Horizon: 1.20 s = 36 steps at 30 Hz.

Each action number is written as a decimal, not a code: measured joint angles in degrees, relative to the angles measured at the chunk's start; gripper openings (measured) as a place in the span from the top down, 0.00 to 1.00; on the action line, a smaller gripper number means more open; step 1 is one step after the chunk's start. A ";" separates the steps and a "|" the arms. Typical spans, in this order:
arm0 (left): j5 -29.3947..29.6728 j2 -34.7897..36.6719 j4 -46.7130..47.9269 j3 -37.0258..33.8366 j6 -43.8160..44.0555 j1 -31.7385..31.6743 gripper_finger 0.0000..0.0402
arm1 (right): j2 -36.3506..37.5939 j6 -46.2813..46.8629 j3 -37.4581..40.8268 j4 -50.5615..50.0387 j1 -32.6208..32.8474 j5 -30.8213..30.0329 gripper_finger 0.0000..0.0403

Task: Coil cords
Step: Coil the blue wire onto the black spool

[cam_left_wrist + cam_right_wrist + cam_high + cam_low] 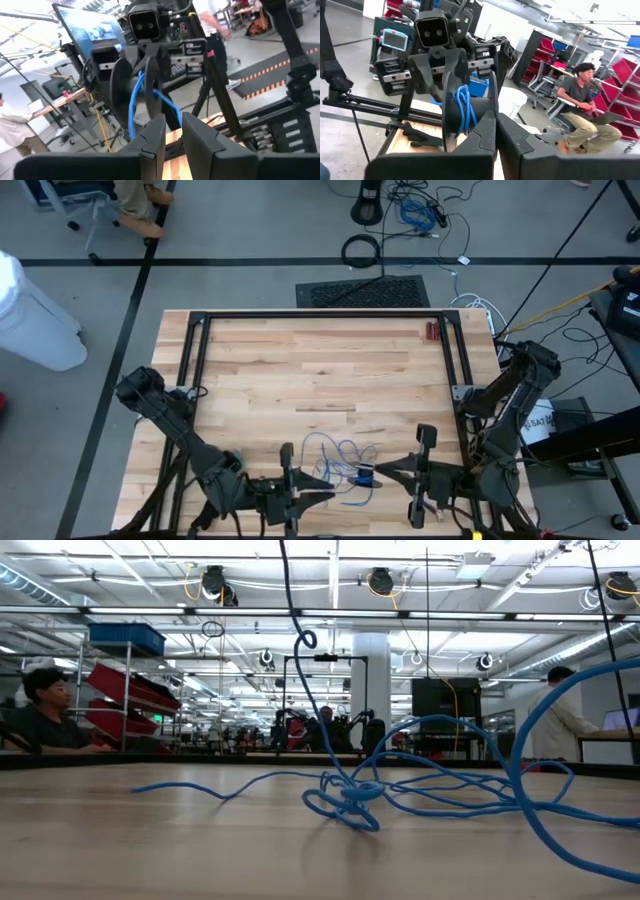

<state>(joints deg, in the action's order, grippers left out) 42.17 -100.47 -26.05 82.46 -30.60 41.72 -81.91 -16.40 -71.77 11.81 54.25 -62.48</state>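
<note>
One thin blue cord (340,458), lying loose and tangled on the table (320,370) between my grippers. Light, limp, springy, I judge; best gripped near the spool. Left gripper (325,495) slightly parted, contents unclear; right gripper (385,470) clenched.

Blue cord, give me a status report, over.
Right gripper shut, left gripper facing it. Blue cord partly wound on dark spool between them, rest tangled loose. Nothing in the way.

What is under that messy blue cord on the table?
Just the wooden table; its boards show through the loops of the blue cord. The spot right beneath the tight knot in the middle is covered.
</note>
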 joint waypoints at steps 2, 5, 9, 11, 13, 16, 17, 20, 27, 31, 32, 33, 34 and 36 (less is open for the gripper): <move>-0.01 -1.09 -2.11 0.00 -1.03 -0.59 0.83 | -0.02 0.91 0.00 -0.02 -0.55 2.28 1.00; 0.01 -2.60 -4.72 0.00 -3.51 -0.95 0.83 | -0.02 1.88 0.00 0.00 -0.97 3.44 1.00; 0.02 -4.14 -9.26 0.00 -6.73 -1.02 0.83 | -0.04 2.25 0.00 -0.08 -1.37 4.43 1.00; 0.03 -4.41 -10.48 0.00 -7.29 -1.16 0.83 | -0.04 2.20 0.00 -0.03 -1.48 4.39 1.00; 0.09 -4.41 -11.04 0.00 -7.24 -1.40 0.83 | -0.04 2.19 0.00 -0.05 -1.48 4.40 1.00; 0.07 -4.41 -11.08 0.00 -5.68 -1.82 0.83 | -0.04 2.20 0.00 -0.04 -1.70 4.37 1.00; 0.07 -4.41 -11.02 0.00 -4.50 -1.94 0.83 | -0.04 2.23 0.00 -0.04 -1.72 4.32 1.00; 0.07 -4.41 -11.00 0.00 -1.31 -2.47 0.83 | -0.25 2.23 0.00 0.11 -1.96 4.05 1.00; 0.28 -4.86 -11.15 0.00 0.32 -2.99 0.83 | -1.30 2.45 0.02 0.38 -3.02 4.42 1.00; 0.27 -4.87 -11.36 0.00 0.30 -3.20 0.83 | -1.36 2.47 0.02 0.44 -3.76 5.89 1.00; 0.22 -4.87 -11.38 0.00 0.30 -3.18 0.83 | -1.35 2.47 0.02 0.41 -3.84 6.33 1.00; 0.22 -4.87 -11.53 0.00 0.30 -3.17 0.83 | -1.35 2.48 0.02 0.37 -3.99 6.83 1.00; 0.20 -4.87 -12.18 0.00 0.30 -3.11 0.83 | -1.35 2.71 0.02 0.44 -4.04 7.23 1.00; -0.26 -4.87 -12.78 0.00 0.32 -3.07 0.83 | -1.44 2.90 0.02 0.44 -4.06 7.37 1.00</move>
<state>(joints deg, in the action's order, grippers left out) 41.90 -105.34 -38.84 82.46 -30.28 38.65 -83.35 -13.50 -71.75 12.25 50.19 -55.11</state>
